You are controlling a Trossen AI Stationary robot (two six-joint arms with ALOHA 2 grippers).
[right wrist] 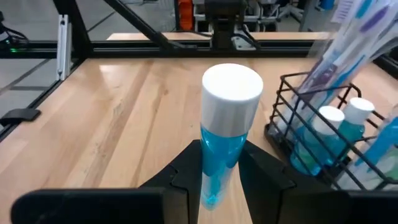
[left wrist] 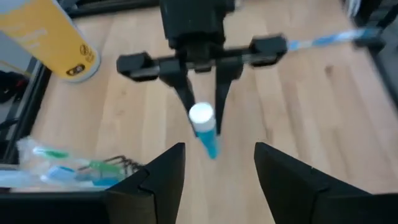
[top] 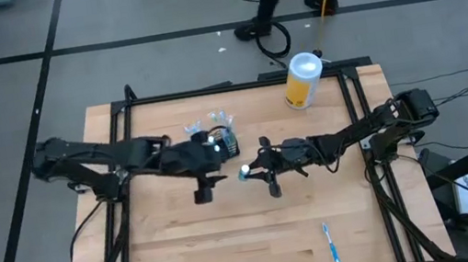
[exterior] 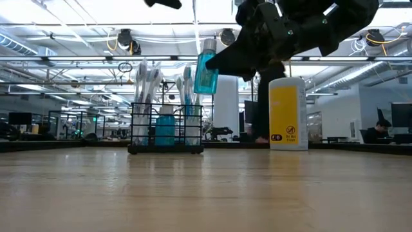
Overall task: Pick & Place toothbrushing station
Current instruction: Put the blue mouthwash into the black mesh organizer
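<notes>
The right pincer [right wrist: 221, 177] gripped a small bottle of teal liquid with a white cap, raised above the bench [top: 231, 234] just beside the black wire caddy [exterior: 166, 127], which stood holding toothbrushes [exterior: 147, 80] and other small bottles. The left pincer [left wrist: 217, 171] hovered nearby, spread wide and empty.

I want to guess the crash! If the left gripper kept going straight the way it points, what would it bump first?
Probably the small bottle of teal liquid held by the right gripper. It sits straight ahead of the open left gripper. How far apart they are is hard to judge.
</notes>
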